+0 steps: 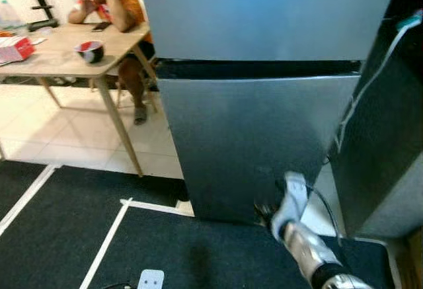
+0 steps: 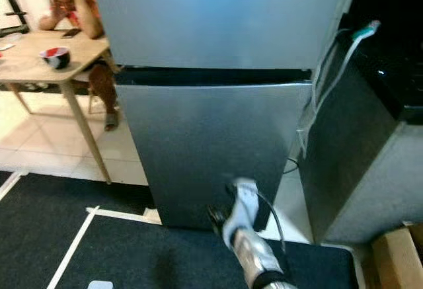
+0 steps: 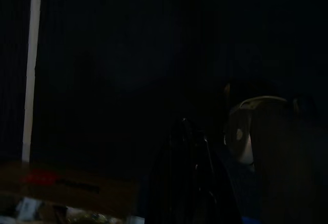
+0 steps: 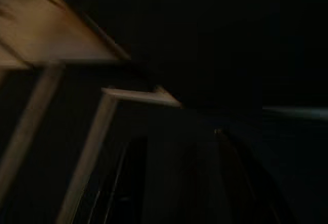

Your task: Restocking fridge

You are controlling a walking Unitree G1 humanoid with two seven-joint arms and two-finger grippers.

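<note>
A tall silver-grey two-door metal fridge [image 1: 264, 71] stands straight ahead of the robot, both doors shut, a dark seam dividing the upper door from the lower one. Judging by this, restocking has barely begun: the fridge has yet to be opened, and no groceries are visible near it or in the robot's grasp.

The right gripper [image 1: 268, 215], on a silver arm, is raised low in front of the lower door, close to its bottom edge; whether its fingers are spread or pressed together cannot be told. The left gripper [image 3: 192, 183] appears as a dark shape in a nearly black wrist view, its fingers equally unreadable.

The fridge stands on pale tiles, edged by a dark carpet [image 1: 59, 236] marked with white tape lines. To the robot's right is a dark cabinet [image 2: 370, 137] with a white cable draped over it. To the left, well apart, a person in orange sits at a light wooden worktop [image 1: 59, 51] with a small red-and-white bowl [image 1: 90, 51] on it.
</note>
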